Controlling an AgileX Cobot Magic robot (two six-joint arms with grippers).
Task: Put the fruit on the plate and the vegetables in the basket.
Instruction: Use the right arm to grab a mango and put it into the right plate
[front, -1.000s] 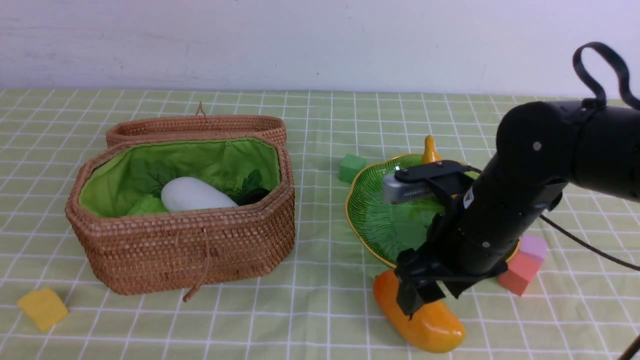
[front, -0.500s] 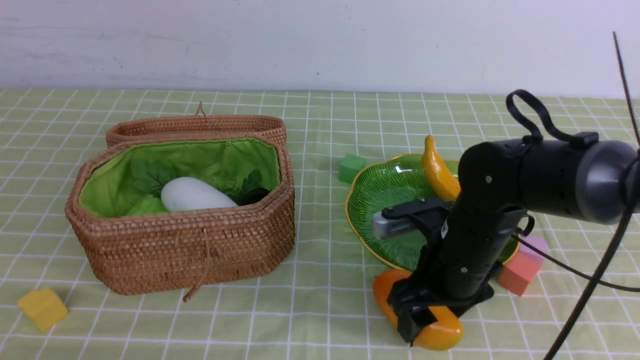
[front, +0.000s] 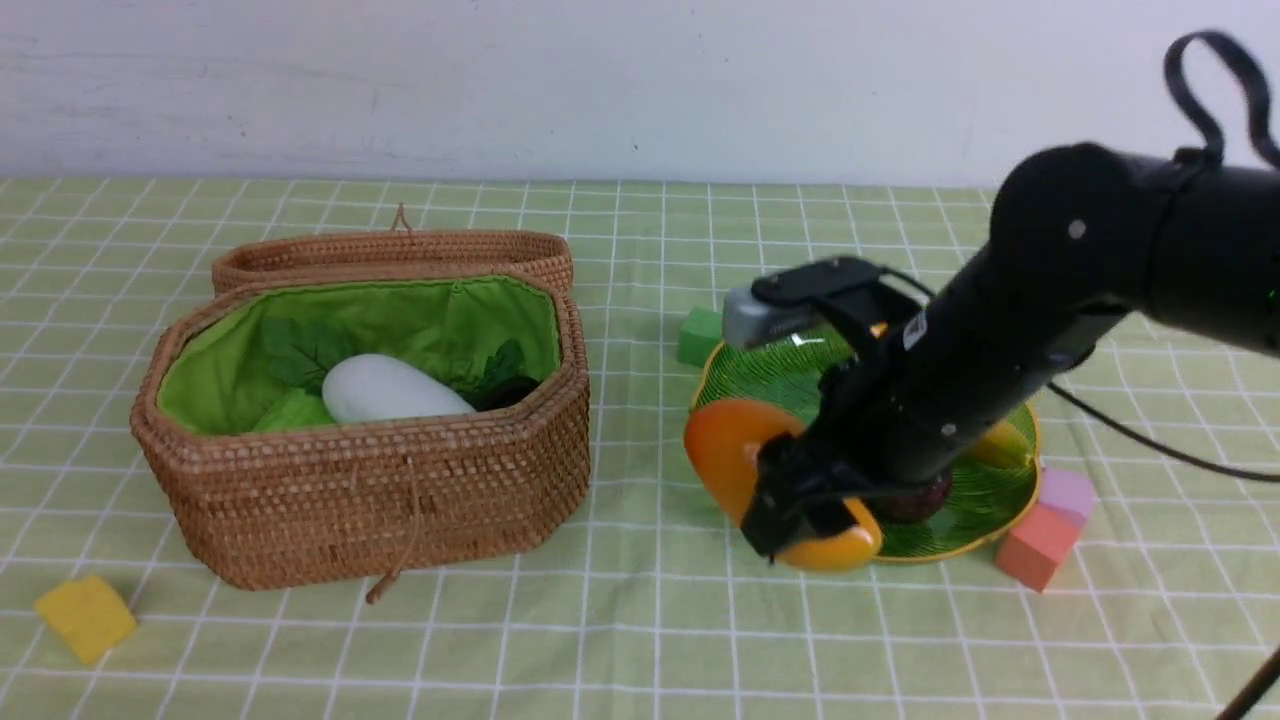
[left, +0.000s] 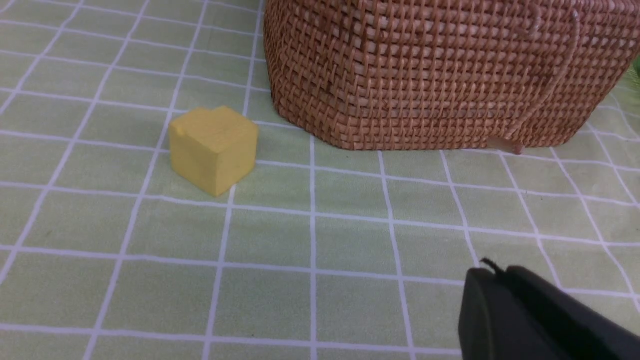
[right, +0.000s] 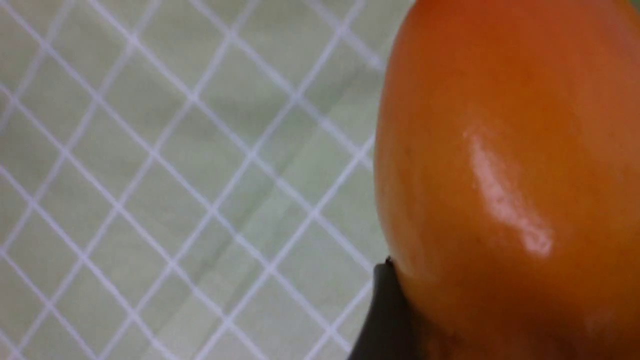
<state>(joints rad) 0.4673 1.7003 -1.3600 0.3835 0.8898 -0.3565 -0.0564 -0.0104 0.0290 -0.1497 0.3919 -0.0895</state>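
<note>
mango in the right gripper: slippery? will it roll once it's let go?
Probably slippery: the mango is glossy, with a bright highlight in the right wrist view. It looks rigid and smoothly rounded, so it may rock or roll on the plate. Held in the right gripper around its middle, it might pivot.

Glossy orange mango (front: 730, 450) lifted over the green plate's (front: 990, 500) 9 o'clock rim; wicker basket (front: 380, 490) open, white oval (front: 385, 392) inside.

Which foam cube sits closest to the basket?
The yellow cube, lying by the basket at its near left corner. The green cube and the pink cube lie over by the plate.
</note>
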